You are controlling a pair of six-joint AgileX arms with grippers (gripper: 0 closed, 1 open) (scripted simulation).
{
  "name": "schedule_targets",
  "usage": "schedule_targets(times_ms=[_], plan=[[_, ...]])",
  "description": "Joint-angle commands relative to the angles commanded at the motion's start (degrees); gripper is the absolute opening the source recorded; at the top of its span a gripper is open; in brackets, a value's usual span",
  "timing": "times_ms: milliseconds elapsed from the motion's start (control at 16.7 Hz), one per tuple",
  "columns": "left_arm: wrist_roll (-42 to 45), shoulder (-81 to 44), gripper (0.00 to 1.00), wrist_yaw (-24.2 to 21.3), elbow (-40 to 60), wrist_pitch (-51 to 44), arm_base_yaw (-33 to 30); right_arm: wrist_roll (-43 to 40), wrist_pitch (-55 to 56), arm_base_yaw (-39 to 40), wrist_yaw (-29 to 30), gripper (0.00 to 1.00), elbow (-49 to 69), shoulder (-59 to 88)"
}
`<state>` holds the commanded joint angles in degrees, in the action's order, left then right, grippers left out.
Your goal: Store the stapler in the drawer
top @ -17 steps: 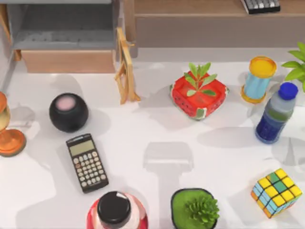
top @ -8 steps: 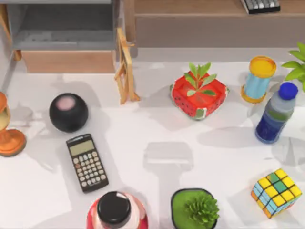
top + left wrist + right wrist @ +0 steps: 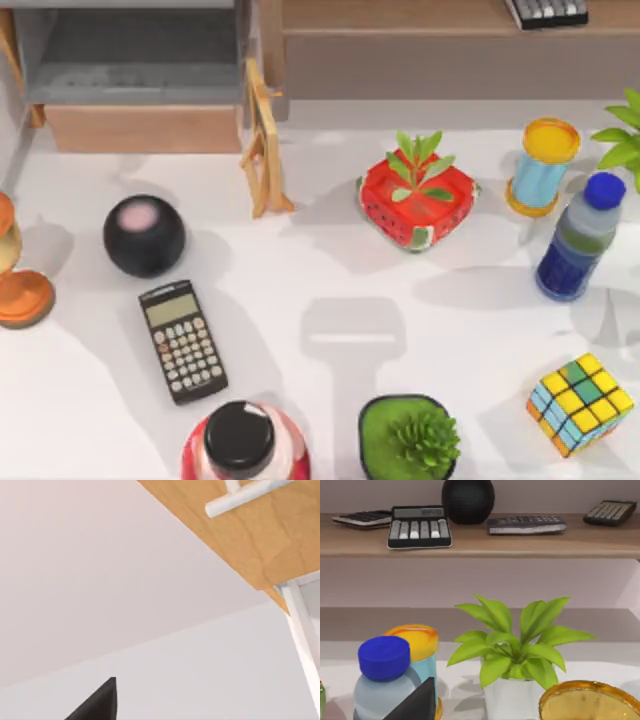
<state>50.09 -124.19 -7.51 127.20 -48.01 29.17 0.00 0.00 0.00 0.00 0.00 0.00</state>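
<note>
Top view: you have the drawer (image 3: pixel 140 128) pulled open at the table's far left, tan front panel toward the table, grey floor showing behind it. You cannot tell from these views where the stapler lies. Left wrist view: your left gripper (image 3: pixel 97 705) hangs close under the drawer's wooden front, near its white bar handle (image 3: pixel 245 495); you cannot tell whether it is open or closed. Right wrist view: your right gripper (image 3: pixel 417 702) sits by the blue-capped bottle (image 3: pixel 382 680) and the white pot (image 3: pixel 507 697) of broad green leaves, state likewise not readable. Other containers, top view: the watermelon pot (image 3: pixel 415 208) holds a leafy sprout at mid-table; the dark pot (image 3: pixel 372 440) at the near edge holds a succulent.
</note>
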Motion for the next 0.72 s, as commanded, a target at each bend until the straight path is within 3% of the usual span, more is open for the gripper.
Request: schedule_targets(times_ms=[360, 720], plan=[[23.62, 12.63, 1.0, -5.68, -25.61, 45.54, 11.06, 0.0, 0.0, 0.0, 0.0, 1.0, 0.0, 0.0], [41.38, 17.21, 1.0, -15.11, -56.62, 89.69, 19.43, 0.0, 0.0, 0.0, 0.0, 1.0, 0.0, 0.0]])
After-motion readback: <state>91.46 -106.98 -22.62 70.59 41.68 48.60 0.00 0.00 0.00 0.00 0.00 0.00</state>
